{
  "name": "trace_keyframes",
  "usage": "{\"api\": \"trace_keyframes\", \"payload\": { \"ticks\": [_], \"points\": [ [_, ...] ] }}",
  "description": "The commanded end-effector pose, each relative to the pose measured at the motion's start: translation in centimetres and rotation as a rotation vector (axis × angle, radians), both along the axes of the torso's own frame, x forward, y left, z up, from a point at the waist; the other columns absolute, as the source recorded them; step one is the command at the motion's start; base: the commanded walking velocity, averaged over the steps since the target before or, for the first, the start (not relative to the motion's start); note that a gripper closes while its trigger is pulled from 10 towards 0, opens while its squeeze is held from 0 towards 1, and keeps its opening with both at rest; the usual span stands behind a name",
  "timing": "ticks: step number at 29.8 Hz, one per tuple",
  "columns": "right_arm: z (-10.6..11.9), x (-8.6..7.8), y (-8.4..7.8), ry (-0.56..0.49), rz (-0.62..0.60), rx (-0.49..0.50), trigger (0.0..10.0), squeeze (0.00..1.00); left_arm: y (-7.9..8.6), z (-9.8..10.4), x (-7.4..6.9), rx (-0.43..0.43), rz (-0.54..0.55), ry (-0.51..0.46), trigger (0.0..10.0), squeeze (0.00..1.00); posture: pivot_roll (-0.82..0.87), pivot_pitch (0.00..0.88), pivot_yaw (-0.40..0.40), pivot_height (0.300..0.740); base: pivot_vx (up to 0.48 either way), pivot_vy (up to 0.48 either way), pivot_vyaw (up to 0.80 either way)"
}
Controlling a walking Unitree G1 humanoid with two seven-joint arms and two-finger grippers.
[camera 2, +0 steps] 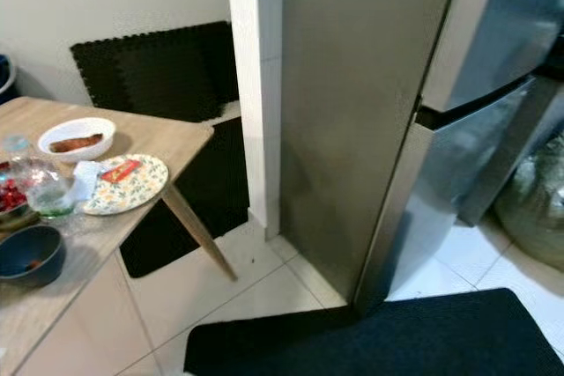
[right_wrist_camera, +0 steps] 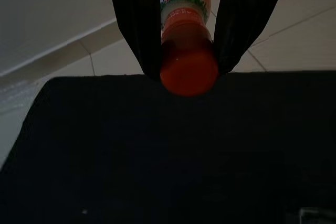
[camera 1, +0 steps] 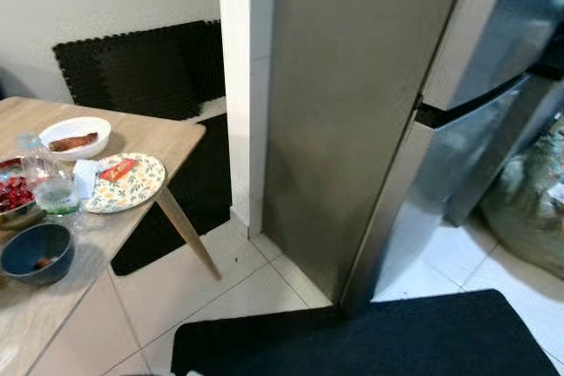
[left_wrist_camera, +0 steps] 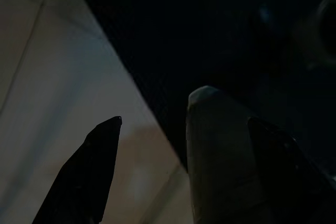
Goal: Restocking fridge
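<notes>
The tall stainless fridge (camera 1: pixel 352 112) stands ahead with its doors (camera 1: pixel 493 50) closed. In the right wrist view my right gripper (right_wrist_camera: pixel 189 72) is shut on a small bottle (right_wrist_camera: pixel 186 51) with red-orange contents and a white and green label, held above the black floor mat (right_wrist_camera: pixel 157 150). My left gripper (left_wrist_camera: pixel 185 120) hangs open in the dark over pale tile and the mat's edge. A pale rounded shape (left_wrist_camera: pixel 220 150) lies between its fingers, and I cannot tell what it is.
A wooden table (camera 1: pixel 150 134) at the left carries a white bowl (camera 1: pixel 77 136), a floral plate (camera 1: pixel 126 182), a clear bottle (camera 1: pixel 46 178) and a blue bowl (camera 1: pixel 35 253). A black mat (camera 1: pixel 370 341) lies before the fridge. A green bag (camera 1: pixel 529 209) sits at the right.
</notes>
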State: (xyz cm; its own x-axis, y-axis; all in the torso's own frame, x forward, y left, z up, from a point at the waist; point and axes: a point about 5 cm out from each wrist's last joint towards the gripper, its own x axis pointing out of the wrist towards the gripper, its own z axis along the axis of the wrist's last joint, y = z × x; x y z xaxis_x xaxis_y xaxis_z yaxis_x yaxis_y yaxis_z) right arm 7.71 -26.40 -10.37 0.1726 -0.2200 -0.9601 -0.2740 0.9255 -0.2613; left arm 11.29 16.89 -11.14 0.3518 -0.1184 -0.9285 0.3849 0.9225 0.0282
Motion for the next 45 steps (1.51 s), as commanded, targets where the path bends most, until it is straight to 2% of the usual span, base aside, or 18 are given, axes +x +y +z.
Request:
{"api": "trace_keyframes", "payload": {
  "ticks": [1,22,31,45],
  "points": [
    [-0.12,-0.21,0.27,0.008,0.005,0.008,10.0,0.00,0.11,-0.41,-1.44,0.010,-0.007,0.058,10.0,0.00,-0.06,0.000,-0.017,0.740,0.000,0.000,-0.80],
    [-0.10,0.38,0.56,-0.021,0.003,0.013,10.0,0.00,0.22,-0.34,-1.18,0.024,-0.013,0.045,10.0,0.00,-0.06,0.000,-0.017,0.740,0.000,0.000,-0.80],
    [-0.10,0.40,0.60,-0.023,0.018,0.017,10.0,0.00,0.51,-0.32,-1.16,0.036,-0.018,0.047,10.0,0.00,-0.05,0.000,-0.019,0.740,0.000,0.000,0.00],
    [-0.10,0.64,0.80,-0.032,0.027,0.025,10.0,0.00,0.40,-0.29,-0.99,0.021,-0.011,0.057,10.0,0.00,-0.06,0.000,-0.018,0.740,0.000,-0.449,0.00]
  ]
}}
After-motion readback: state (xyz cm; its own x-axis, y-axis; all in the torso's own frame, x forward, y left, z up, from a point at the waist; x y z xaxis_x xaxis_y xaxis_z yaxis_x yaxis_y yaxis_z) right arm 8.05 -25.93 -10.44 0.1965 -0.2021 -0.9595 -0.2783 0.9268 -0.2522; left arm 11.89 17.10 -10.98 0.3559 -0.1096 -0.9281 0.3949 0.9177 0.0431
